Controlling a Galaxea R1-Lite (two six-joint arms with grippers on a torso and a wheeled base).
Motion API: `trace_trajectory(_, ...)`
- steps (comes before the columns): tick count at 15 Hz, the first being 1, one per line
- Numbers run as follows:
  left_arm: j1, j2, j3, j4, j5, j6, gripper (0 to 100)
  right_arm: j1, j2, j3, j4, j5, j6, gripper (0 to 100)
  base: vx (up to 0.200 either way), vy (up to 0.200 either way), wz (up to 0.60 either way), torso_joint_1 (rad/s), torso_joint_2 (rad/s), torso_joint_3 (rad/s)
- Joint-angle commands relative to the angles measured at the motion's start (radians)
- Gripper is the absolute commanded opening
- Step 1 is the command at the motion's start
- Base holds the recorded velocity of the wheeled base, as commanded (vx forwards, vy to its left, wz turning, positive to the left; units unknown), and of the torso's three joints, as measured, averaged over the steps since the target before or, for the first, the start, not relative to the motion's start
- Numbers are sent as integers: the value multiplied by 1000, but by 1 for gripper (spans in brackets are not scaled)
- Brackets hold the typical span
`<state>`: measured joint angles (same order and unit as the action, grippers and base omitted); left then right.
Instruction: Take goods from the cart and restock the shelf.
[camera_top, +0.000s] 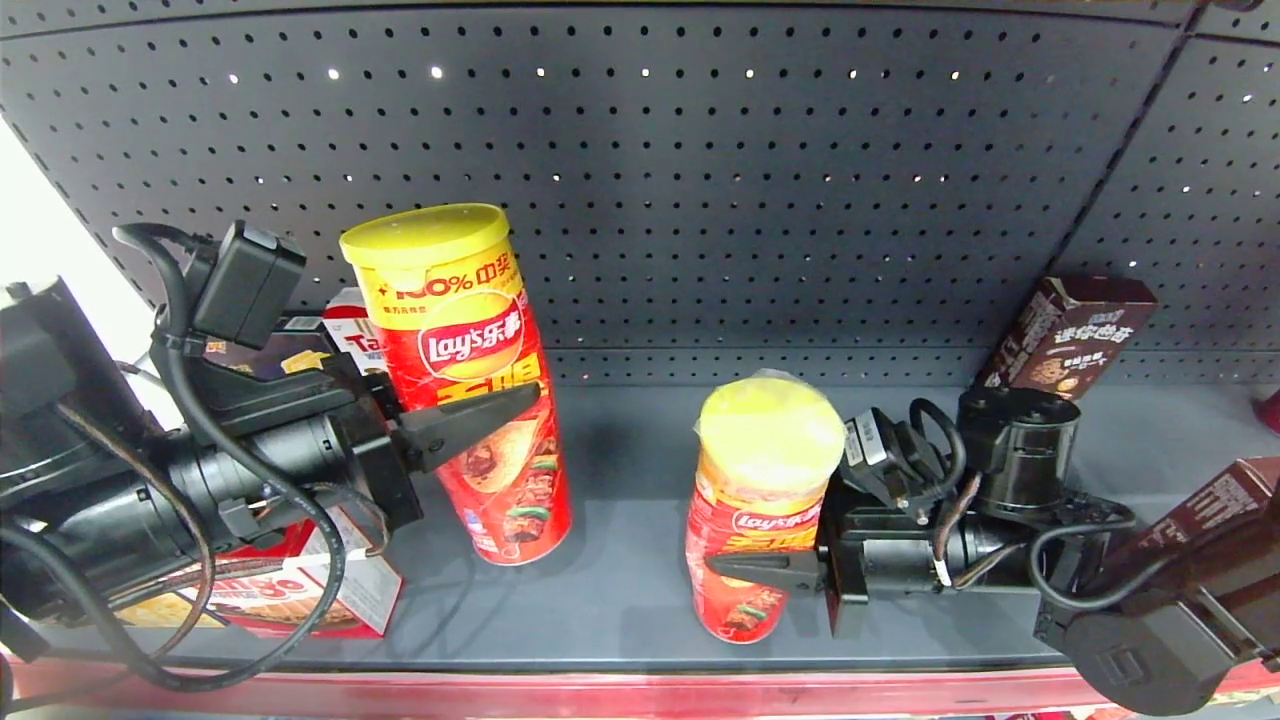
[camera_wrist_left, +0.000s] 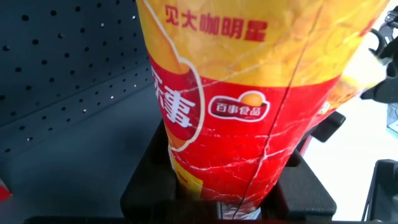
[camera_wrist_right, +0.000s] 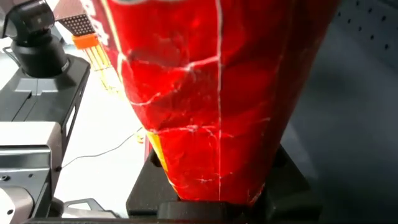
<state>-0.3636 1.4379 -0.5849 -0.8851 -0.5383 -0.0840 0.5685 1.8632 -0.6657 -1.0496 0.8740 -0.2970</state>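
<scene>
Two red chips cans with yellow lids are on the grey shelf (camera_top: 630, 450). The taller can (camera_top: 460, 340) leans slightly at the left, and my left gripper (camera_top: 490, 400) is shut on its middle, one finger crossing its front. In the left wrist view the same can (camera_wrist_left: 236, 118) rises from between the jaws. The second can (camera_top: 760, 500) is at centre right near the shelf's front edge. My right gripper (camera_top: 745, 550) is shut on its lower half from the right. It also shows in the right wrist view as a red can (camera_wrist_right: 211, 93). Whether either base touches the shelf is unclear.
A red box (camera_top: 300, 590) lies at the front left under my left arm, and another box (camera_top: 350, 335) stands behind the tall can. Two brown boxes (camera_top: 1075, 335) (camera_top: 1200, 520) lean at the right. Perforated back panel (camera_top: 700, 180) behind; red shelf lip (camera_top: 640, 692). Bare shelf between the cans.
</scene>
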Motion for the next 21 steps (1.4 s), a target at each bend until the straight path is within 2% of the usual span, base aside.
trace_trajectory(1, 0, -1, 0, 0, 0, 0, 0, -2, 27, 2, 0, 2, -1, 0, 0, 0, 0, 0, 0, 0)
trace_trajectory(8, 0, 1, -1, 0, 0, 0, 0, 10, 59, -6, -47, -21, 18, 0, 0, 0, 0, 0, 0, 0)
trace_trajectory(9, 0, 1, 0, 0, 0, 0, 0, 11, 54, -2, -47, -53, 18, 100, 0, 0, 0, 0, 0, 0)
trace_trajectory(14, 0, 1, -3, -2, 0, 1, 0, -7, -16, 51, -53, -64, 18, 100, 0, 0, 0, 0, 0, 0)
trace_trajectory(19, 0, -1, 4, -2, 0, 1, 0, -65, -157, 126, -46, -66, 19, 100, 0, 0, 0, 0, 0, 0)
trace_trajectory(21, 0, -2, 2, -2, -2, 1, 0, -78, -274, 186, -46, -99, 75, 100, 0, 0, 0, 0, 0, 0)
